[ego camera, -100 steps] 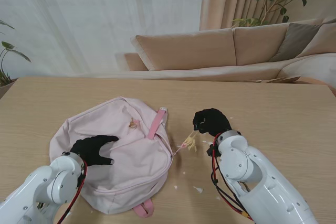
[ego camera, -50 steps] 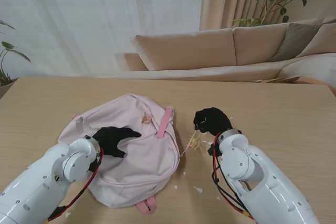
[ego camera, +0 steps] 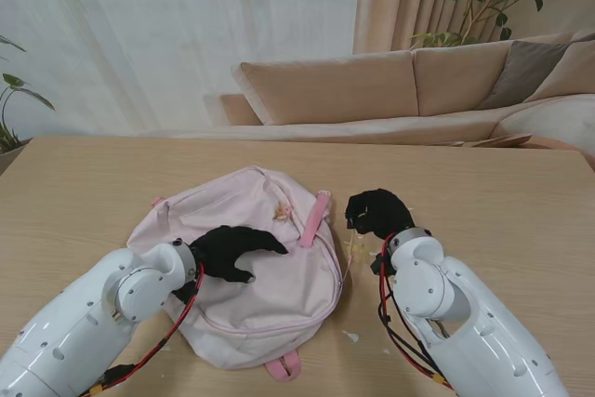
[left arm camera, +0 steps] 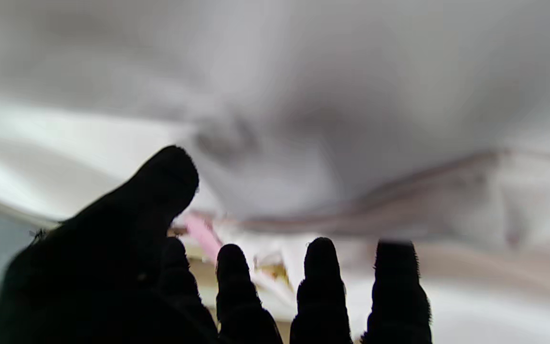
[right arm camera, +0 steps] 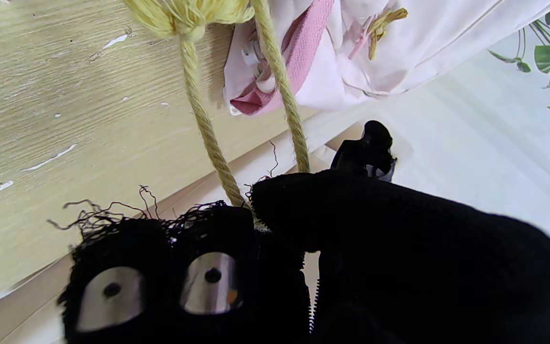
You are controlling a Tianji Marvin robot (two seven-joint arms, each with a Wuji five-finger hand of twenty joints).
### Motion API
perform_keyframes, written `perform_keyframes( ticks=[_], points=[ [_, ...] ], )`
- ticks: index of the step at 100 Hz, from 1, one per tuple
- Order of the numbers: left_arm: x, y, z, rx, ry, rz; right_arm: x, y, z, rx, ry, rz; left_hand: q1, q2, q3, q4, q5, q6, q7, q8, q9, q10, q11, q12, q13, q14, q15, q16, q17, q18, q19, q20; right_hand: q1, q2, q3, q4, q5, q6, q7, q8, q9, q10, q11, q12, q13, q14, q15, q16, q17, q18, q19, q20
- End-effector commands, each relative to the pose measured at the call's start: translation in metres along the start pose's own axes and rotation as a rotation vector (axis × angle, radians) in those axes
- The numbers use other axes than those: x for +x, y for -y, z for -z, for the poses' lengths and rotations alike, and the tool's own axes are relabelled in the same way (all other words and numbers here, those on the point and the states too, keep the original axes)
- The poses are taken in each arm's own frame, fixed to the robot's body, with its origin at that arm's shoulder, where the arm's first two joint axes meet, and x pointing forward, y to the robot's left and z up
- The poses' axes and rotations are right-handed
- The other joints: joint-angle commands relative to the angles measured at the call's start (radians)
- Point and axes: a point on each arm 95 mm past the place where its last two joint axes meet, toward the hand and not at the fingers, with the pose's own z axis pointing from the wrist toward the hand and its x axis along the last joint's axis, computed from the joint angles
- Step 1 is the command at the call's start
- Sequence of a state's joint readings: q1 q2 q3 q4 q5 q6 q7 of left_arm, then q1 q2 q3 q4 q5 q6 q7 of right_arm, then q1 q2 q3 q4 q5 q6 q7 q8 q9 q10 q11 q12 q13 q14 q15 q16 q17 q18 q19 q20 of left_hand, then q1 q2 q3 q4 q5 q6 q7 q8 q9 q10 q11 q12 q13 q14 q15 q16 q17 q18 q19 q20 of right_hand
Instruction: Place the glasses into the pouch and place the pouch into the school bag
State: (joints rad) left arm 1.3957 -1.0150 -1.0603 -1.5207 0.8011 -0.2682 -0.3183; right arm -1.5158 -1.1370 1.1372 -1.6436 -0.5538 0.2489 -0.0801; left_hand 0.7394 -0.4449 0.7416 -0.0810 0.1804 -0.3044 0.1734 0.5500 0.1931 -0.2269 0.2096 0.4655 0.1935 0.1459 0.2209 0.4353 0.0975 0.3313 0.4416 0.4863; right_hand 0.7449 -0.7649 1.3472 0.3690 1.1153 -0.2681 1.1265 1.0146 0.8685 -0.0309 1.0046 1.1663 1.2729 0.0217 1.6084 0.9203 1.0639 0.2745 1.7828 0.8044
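A black-gloved left hand (ego camera: 234,250) rests palm-down on a soft pale pink fabric school bag (ego camera: 270,295) lying mid-bench, fingers (left arm camera: 320,286) spread apart. The black-gloved right hand (ego camera: 376,214), beside the bag's right edge, is clamped on two yellow twisted cords (right arm camera: 282,81). The light wooden bench (ego camera: 483,183) shows white flecks.

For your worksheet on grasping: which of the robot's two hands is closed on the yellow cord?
The right hand, beside the bag, grips the yellow cord; the left hand lies spread on the pink school bag.

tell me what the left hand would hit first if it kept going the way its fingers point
Likely the pink strap on the school bag: the left hand lies on the bag with fingers aimed right toward it. Height above the fabric is unclear.
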Motion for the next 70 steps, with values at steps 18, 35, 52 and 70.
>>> perform_keyframes(
  ticks=[18, 35, 52, 70],
  points=[
    [0.041, 0.022, 0.033, 0.169, 0.01, 0.148, 0.001, 0.004, 0.002, 0.014, -0.005, -0.001, -0.08, 0.214, -0.23, 0.01, 0.071, 0.25, 0.409, -0.065, 0.11, 0.191, 0.179, 0.012, 0.025, 0.031, 0.027, 0.077, -0.069, -0.027, -0.096, 0.16, 0.039, 0.226, 0.051, 0.041, 0.034, -0.043, 0.038, 0.019, 0.457, -0.051, 0.255, 0.022, 0.041, -0.027, 0.054, 0.009, 0.01, -0.01, 0.29, 0.017],
    [0.082, 0.025, 0.053, 0.149, -0.014, 0.143, 0.003, 0.004, 0.002, 0.012, -0.008, -0.002, -0.121, 0.233, -0.428, 0.018, 0.172, 0.36, 0.372, -0.121, 0.191, 0.288, 0.19, 0.014, 0.059, 0.058, 0.026, 0.106, -0.044, -0.024, -0.196, 0.244, 0.039, 0.226, 0.051, 0.041, 0.034, -0.043, 0.038, 0.019, 0.457, -0.051, 0.255, 0.022, 0.041, -0.027, 0.054, 0.009, 0.009, -0.01, 0.29, 0.017],
    [0.114, 0.006, 0.055, 0.074, -0.026, 0.029, 0.005, 0.004, 0.001, 0.01, -0.014, 0.003, -0.139, 0.222, -0.53, 0.024, 0.16, 0.424, 0.309, -0.153, 0.205, 0.318, 0.176, 0.006, 0.076, 0.064, 0.021, 0.103, -0.04, -0.019, -0.216, 0.254, 0.039, 0.227, 0.05, 0.042, 0.034, -0.043, 0.038, 0.019, 0.457, -0.051, 0.255, 0.022, 0.041, -0.027, 0.054, 0.009, 0.009, -0.01, 0.29, 0.017],
    [0.132, -0.015, 0.051, -0.004, -0.011, -0.014, 0.008, 0.002, 0.001, 0.004, -0.019, 0.004, -0.162, 0.208, -0.557, 0.026, 0.151, 0.467, 0.267, -0.178, 0.19, 0.34, 0.16, -0.003, 0.067, 0.065, 0.007, 0.096, -0.052, -0.023, -0.227, 0.244, 0.039, 0.226, 0.051, 0.043, 0.034, -0.043, 0.038, 0.019, 0.457, -0.051, 0.255, 0.022, 0.041, -0.027, 0.054, 0.009, 0.009, -0.01, 0.29, 0.017]
  ],
)
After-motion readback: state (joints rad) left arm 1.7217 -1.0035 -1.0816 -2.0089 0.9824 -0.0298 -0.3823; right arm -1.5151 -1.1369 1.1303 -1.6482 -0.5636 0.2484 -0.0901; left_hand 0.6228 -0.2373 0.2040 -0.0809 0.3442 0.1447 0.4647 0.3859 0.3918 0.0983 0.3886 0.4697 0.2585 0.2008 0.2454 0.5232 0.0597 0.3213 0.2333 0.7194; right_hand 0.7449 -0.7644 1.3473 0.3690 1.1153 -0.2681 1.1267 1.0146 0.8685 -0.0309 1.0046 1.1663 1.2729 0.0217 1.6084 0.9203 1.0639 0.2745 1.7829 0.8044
